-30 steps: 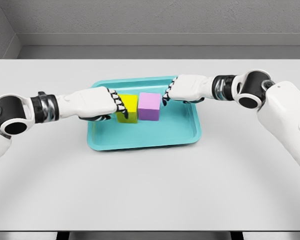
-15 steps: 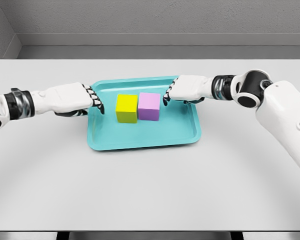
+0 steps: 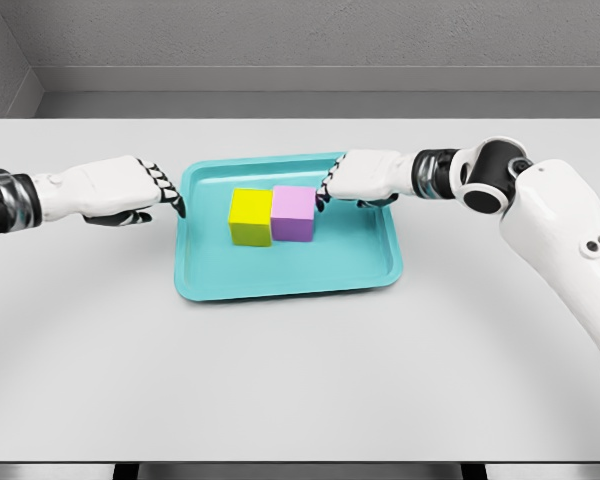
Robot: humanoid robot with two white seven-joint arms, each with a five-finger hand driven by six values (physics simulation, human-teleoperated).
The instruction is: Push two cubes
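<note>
Gray walls sit behind a white bench [image 3: 300,380]. On the teal tray [image 3: 280,280] the yellow cube [image 3: 250,217] touches the pink cube [image 3: 294,213], so the pushing looks nearly done. Curled right hand [image 3: 332,186] presses pink; curled left hand [image 3: 160,190] holds nothing.

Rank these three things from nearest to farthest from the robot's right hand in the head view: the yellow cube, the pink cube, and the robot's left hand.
1. Pink cube: in the tray, right beside the right hand's fingertips.
2. Yellow cube: in the tray, against the pink cube's left side.
3. Left hand: outside the tray, off its left edge.
</note>
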